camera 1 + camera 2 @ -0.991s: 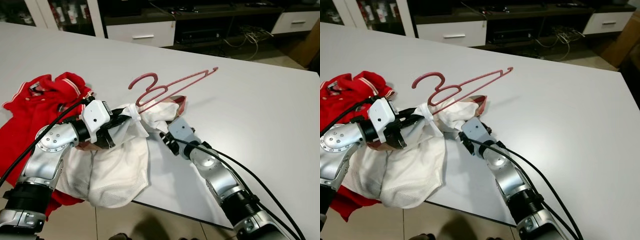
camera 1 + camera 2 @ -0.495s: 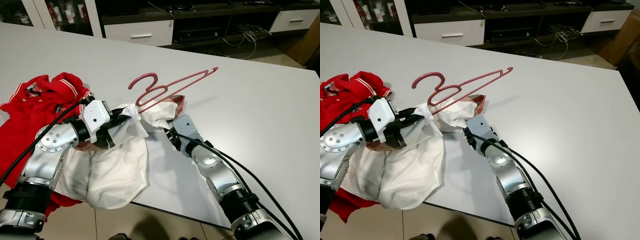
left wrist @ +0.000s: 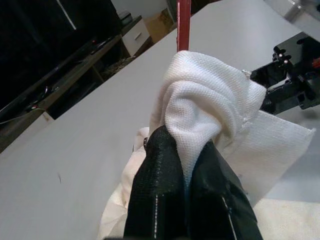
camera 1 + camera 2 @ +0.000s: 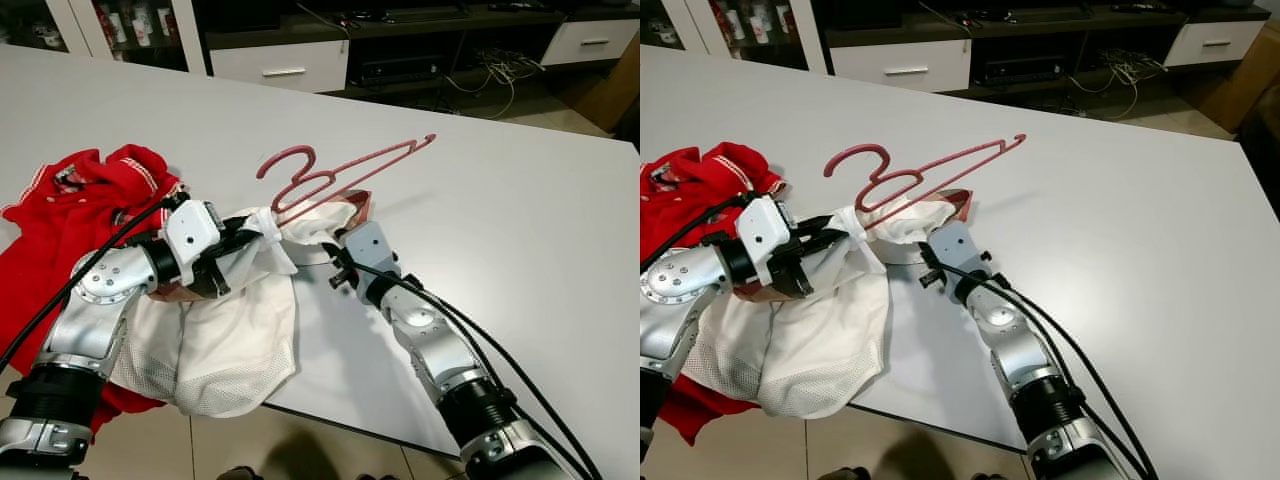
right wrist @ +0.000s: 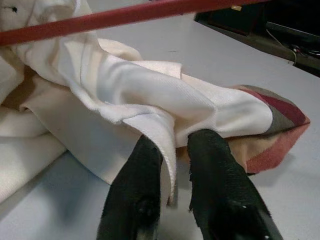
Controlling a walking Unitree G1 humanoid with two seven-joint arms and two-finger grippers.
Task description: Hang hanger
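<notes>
right now the left gripper [image 3: 186, 165] is pinching a bunched fold of the white garment [image 4: 235, 330], its fingers pressed together on the cloth; the pink hanger [image 4: 340, 172] is rising out of that same bunch just beyond the fingertips, its hook up and its far arm jutting out over the white table [image 4: 500, 200]; the right gripper [image 5: 175, 165] is closing on a hem of the same garment, a thin flap of cloth sitting between its two fingers, with the striped brown-and-red collar piece [image 5: 280, 130] lying just past its tips and the hanger's bar crossing above them; a red garment [image 4: 60, 215] is lying behind the left arm, right up against the white one and partly under it; the risk, as i judge it, is that the right gripper is gripping only a thin edge, so a pull could be slipping the hem free; equally, tugging against the left hold could be dragging the hanger out of the neck or tipping it sideways, since nothing but cloth seems to be steadying it.
</notes>
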